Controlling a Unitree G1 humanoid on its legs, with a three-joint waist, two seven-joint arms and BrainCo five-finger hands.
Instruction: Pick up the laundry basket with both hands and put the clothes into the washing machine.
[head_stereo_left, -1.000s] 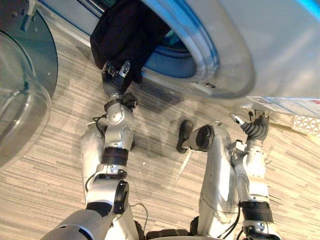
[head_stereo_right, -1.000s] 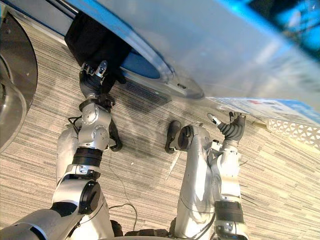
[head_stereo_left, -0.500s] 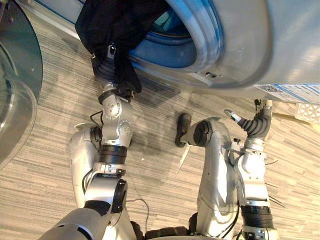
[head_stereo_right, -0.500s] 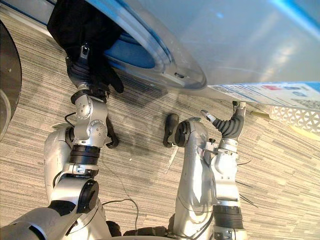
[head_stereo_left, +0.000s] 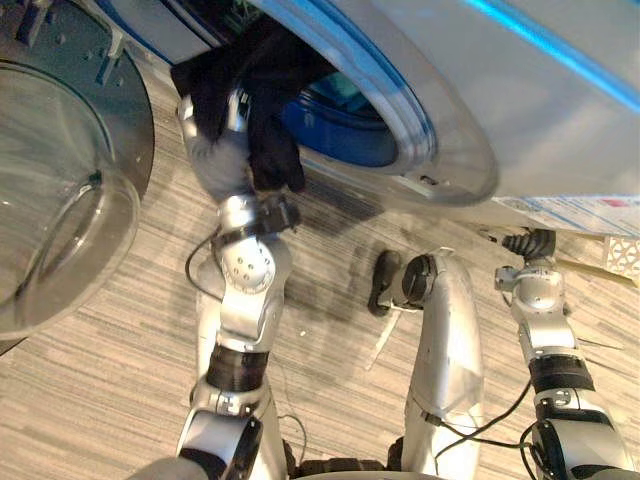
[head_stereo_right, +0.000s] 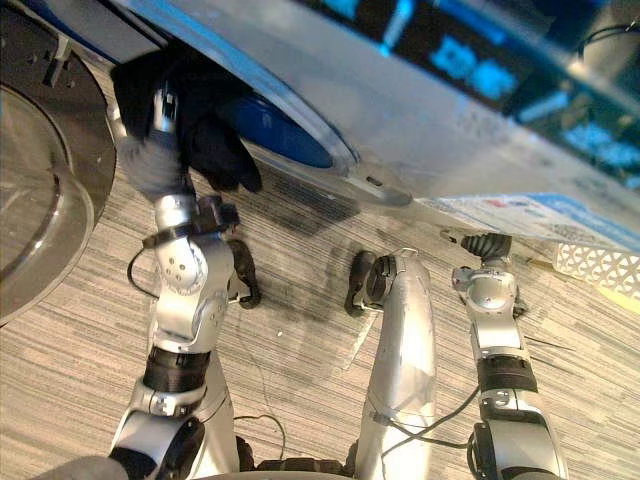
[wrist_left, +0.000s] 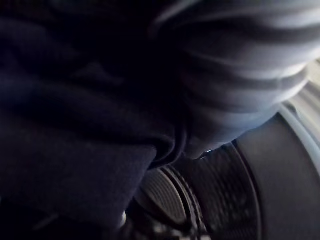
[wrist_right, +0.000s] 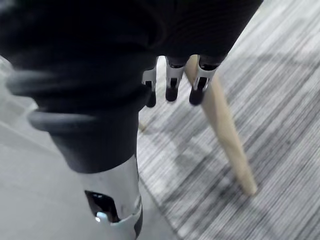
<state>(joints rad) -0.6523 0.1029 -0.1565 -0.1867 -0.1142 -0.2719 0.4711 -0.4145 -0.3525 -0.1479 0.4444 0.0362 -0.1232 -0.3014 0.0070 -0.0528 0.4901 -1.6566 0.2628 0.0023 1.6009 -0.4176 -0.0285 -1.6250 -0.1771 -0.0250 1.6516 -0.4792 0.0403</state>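
- The washing machine (head_stereo_left: 560, 110) stands far, its door (head_stereo_left: 60, 190) swung open at the left.
- The clothes (head_stereo_left: 270, 90) hang in its opening, over the left hand (head_stereo_left: 213, 160).
- The laundry basket (head_stereo_right: 595, 262) lies far right, beyond the right hand (head_stereo_left: 530, 243).

Laundry spot: front-load washing machine (head_stereo_left: 520, 90), round glass door (head_stereo_left: 60, 190) swung open, white lattice laundry basket (head_stereo_right: 595, 262), grey striped carpet floor (head_stereo_left: 100, 400).

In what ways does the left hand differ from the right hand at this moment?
The left hand is up at the opening of the washer; the right hand is low beside it, over the floor. Dark clothes drape the left hand; the right hand is bare and open, holding nothing. Both are close to the washer.
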